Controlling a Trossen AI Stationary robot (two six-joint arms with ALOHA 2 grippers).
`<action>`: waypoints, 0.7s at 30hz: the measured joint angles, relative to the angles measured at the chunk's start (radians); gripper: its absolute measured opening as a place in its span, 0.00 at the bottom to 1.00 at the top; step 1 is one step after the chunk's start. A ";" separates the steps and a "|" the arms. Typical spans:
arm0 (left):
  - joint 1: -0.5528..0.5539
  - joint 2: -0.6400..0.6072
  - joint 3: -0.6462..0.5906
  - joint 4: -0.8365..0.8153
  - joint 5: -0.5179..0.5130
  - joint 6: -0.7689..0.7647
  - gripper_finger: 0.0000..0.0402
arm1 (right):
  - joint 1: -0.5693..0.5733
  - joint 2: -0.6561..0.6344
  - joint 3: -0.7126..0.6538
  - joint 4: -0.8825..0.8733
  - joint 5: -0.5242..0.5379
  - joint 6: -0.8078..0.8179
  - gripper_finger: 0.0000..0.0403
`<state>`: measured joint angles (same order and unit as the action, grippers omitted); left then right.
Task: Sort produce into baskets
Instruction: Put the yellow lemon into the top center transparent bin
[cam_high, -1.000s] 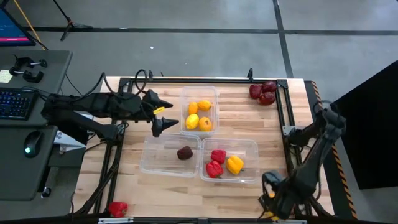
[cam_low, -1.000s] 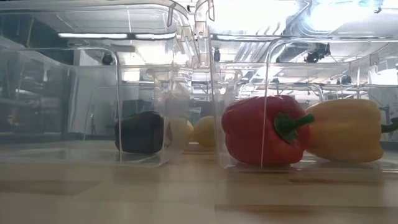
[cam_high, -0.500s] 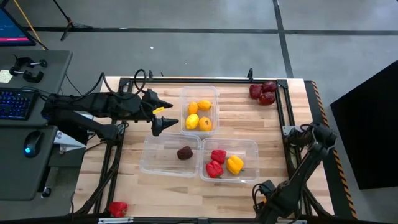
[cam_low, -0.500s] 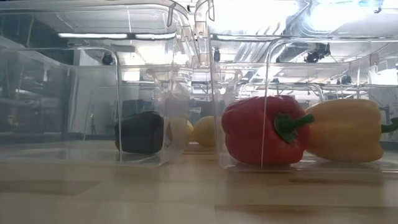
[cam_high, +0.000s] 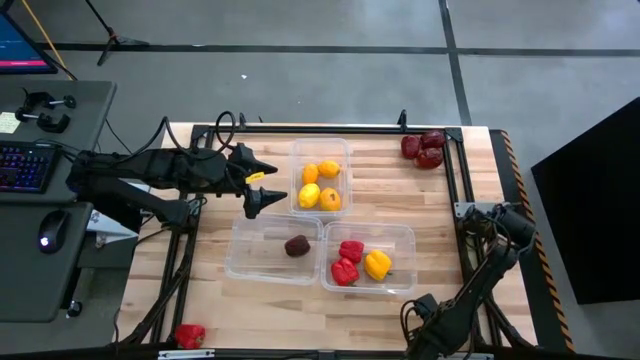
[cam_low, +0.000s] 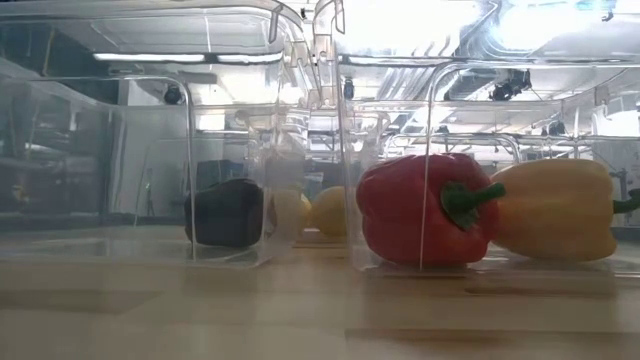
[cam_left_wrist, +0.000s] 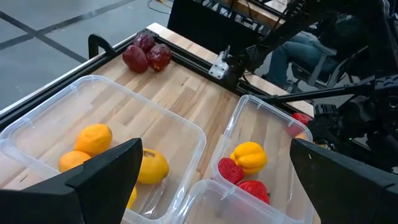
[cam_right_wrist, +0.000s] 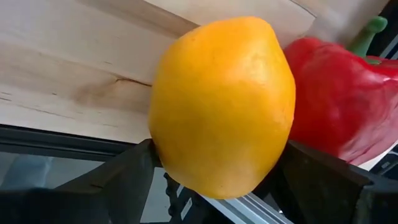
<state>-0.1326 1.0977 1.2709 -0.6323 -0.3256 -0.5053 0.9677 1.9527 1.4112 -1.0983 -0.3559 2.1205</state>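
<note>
My right gripper (cam_high: 422, 335) is down at the table's near edge. In its wrist view its fingers stand spread on either side of an orange citrus (cam_right_wrist: 221, 106), with a red pepper (cam_right_wrist: 339, 99) next to it. My left gripper (cam_high: 258, 186) hovers open and empty left of the far basket (cam_high: 320, 146), which holds several citrus (cam_high: 320, 185). The near-left basket (cam_high: 245, 255) holds one maroon fruit (cam_high: 297, 245). The near-right basket (cam_high: 405, 255) holds two red peppers (cam_high: 347, 262) and a yellow one (cam_high: 377, 264). My right gripper's fingers (cam_right_wrist: 124, 180) stand close against both sides of the orange citrus (cam_right_wrist: 163, 134). I cannot tell whether they touch it. The citrus lies at the wooden table's near edge, beside the red pepper.
Three maroon fruits (cam_high: 422, 148) lie at the far right corner beside the black frame. A red pepper (cam_high: 190, 335) lies at the near left corner. A desk with keyboard and mouse (cam_high: 30, 200) stands left of the table.
My right arm has folded lower toward the table's near edge, and its gripper has shifted a little toward that edge.
</note>
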 joint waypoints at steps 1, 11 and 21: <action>0.000 0.000 0.000 0.000 0.000 0.000 0.98 | -0.001 0.001 0.000 -0.001 0.003 0.000 0.81; 0.000 0.000 0.000 0.000 0.000 0.009 0.98 | -0.004 0.016 0.002 -0.016 0.045 -0.061 0.81; 0.000 0.000 0.000 -0.003 0.001 0.009 0.98 | -0.005 0.035 0.036 -0.055 0.037 -0.143 0.71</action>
<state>-0.1322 1.0977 1.2709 -0.6354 -0.3248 -0.4961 0.9627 1.9880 1.4470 -1.1537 -0.3190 1.9777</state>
